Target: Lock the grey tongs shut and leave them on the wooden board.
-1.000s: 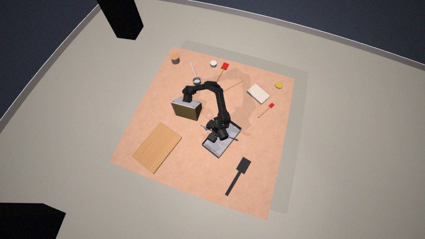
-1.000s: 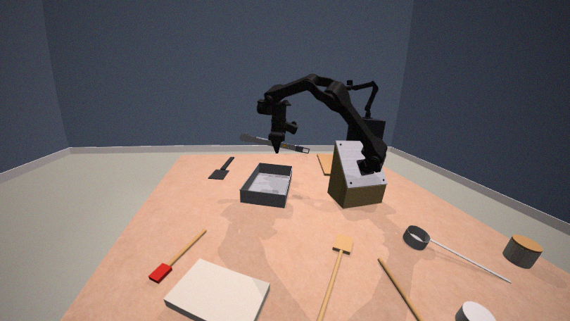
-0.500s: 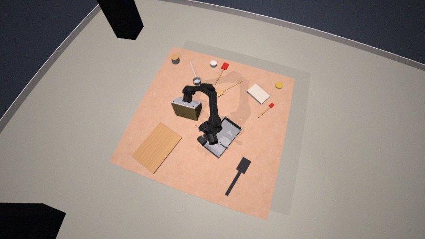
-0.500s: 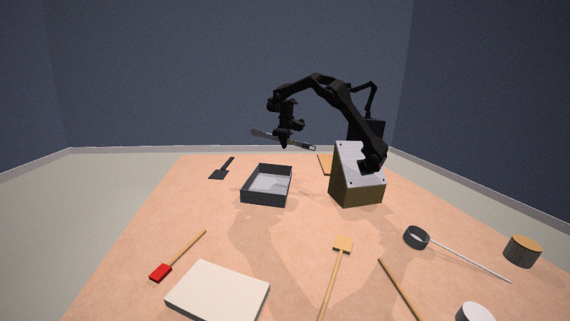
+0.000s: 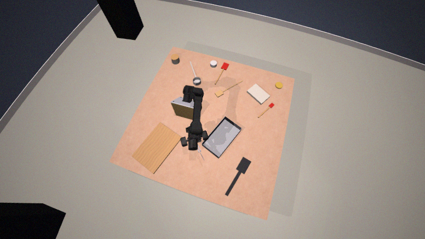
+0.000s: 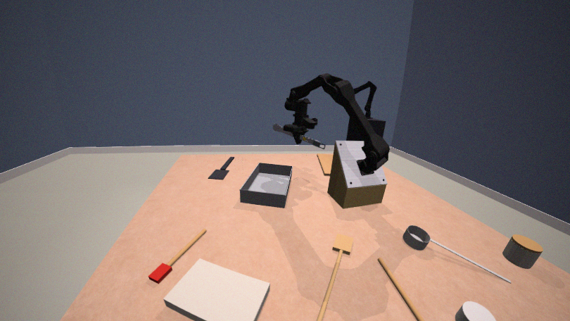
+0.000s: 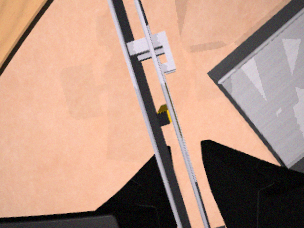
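My gripper (image 6: 298, 139) (image 7: 186, 152) is shut on the grey tongs (image 5: 199, 151) (image 6: 314, 142) (image 7: 147, 107) and holds them above the table, between the board and the tin. In the exterior view the tongs slant, with the end bearing the small frame lower, towards the arm's base, and the other end higher. In the wrist view their two arms run close together, with a narrow gap and a small yellow part between them. The wooden board (image 5: 157, 148) (image 6: 324, 165) (image 7: 20, 22) is empty. The roasting tin (image 5: 229, 136) (image 6: 263, 198) (image 7: 250, 50) has nothing across it.
A black spatula (image 5: 243, 165) (image 6: 219, 174) lies beyond the tin. The arm's wedge-shaped base block (image 5: 184, 111) (image 6: 362, 195) stands near the board. Red-headed tools, a cream block (image 5: 258, 94) (image 6: 217, 288) and a small ladle (image 5: 197, 80) (image 6: 416, 238) lie on the far side.
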Robot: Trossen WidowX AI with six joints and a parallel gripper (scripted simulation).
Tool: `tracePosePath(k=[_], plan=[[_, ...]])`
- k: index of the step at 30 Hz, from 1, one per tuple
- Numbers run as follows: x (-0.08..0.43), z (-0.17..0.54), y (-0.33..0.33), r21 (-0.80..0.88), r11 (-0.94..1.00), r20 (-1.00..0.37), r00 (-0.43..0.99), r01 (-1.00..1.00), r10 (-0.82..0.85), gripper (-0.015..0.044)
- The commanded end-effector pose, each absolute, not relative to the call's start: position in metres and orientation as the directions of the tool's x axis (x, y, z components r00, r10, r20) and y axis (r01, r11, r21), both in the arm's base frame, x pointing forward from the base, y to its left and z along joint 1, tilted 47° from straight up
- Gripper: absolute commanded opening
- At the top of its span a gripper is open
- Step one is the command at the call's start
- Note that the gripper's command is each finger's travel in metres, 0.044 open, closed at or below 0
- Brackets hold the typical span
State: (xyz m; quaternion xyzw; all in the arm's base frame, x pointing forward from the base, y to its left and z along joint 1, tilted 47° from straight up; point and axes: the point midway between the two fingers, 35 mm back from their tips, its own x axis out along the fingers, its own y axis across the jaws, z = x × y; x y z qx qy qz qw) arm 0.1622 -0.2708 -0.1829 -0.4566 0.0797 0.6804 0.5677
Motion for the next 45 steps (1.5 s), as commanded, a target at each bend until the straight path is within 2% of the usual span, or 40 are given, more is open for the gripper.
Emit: tracePosePath(k=[1,5,10,19,33,45], plan=[[0.134,-0.195,-0.282,-0.337,-0.267,-0.719,0.064,-0.903,0.692,-0.015],[0.107,-0.205,-0.285,-0.27,-0.191,-0.715,0.064,-0.944,0.697,-0.015],[0.103,-0.207,-0.285,-0.258,-0.177,-0.714,0.064,-0.95,0.698,-0.015],[0.093,-0.207,-0.287,-0.385,-0.318,-0.716,0.063,-0.866,0.695,-0.015],[0.073,-0.207,-0.291,-0.595,-0.572,-0.722,0.062,-0.564,0.689,-0.015],[0.055,-0.207,-0.293,-0.681,-0.701,-0.725,0.061,-0.212,0.686,-0.015]])
